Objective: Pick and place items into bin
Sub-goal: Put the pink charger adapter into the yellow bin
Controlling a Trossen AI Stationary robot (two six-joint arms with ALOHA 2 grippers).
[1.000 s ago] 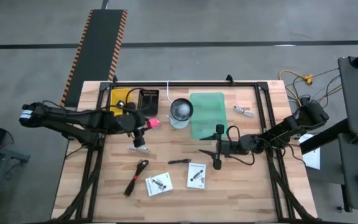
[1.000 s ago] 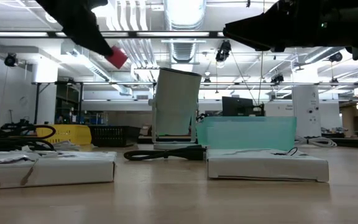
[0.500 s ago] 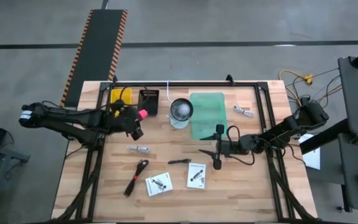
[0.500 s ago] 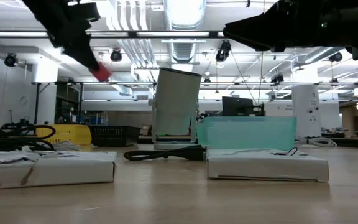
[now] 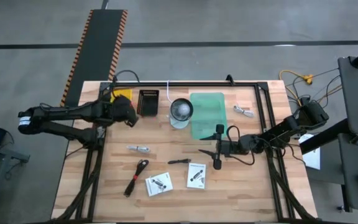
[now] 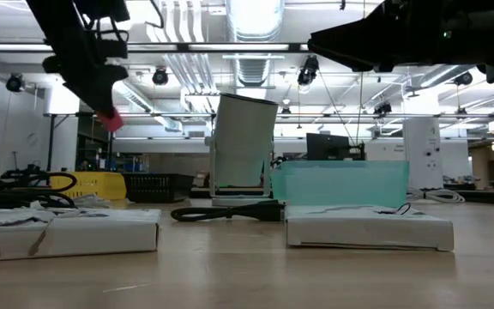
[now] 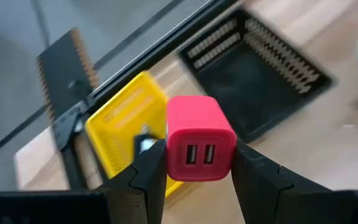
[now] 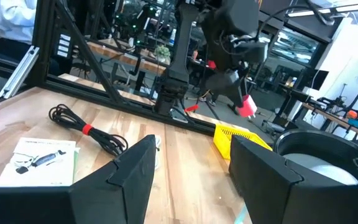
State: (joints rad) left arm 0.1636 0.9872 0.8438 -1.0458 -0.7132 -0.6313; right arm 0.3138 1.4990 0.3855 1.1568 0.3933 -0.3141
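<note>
**Red charger carried to the bins, most items still on the table**

Early in the task, by the look of it. Clamped between the fingers of the left gripper [image 7: 194,163]: a red USB charger [image 7: 199,146], held in the air at the upper left of the high view, above the yellow bin [image 7: 124,118] and beside the black bin [image 5: 148,102]. Not yet released. Still lying on the wood in the lower middle of the high view: a bundled white cable [image 5: 140,149], a coiled black cable [image 5: 135,176], two white packets [image 5: 159,183] and [image 5: 197,174], a small bundled black cable [image 5: 179,160]; another bundled white cable at the upper right.

Right gripper [image 5: 218,148] parked right of centre by the green bin [image 5: 207,114], fingers spread apart, holding nothing.

Against a second ago: left arm drawn back toward the upper left, charger moved from near the table's middle to over the bins. Right arm unchanged.
</note>
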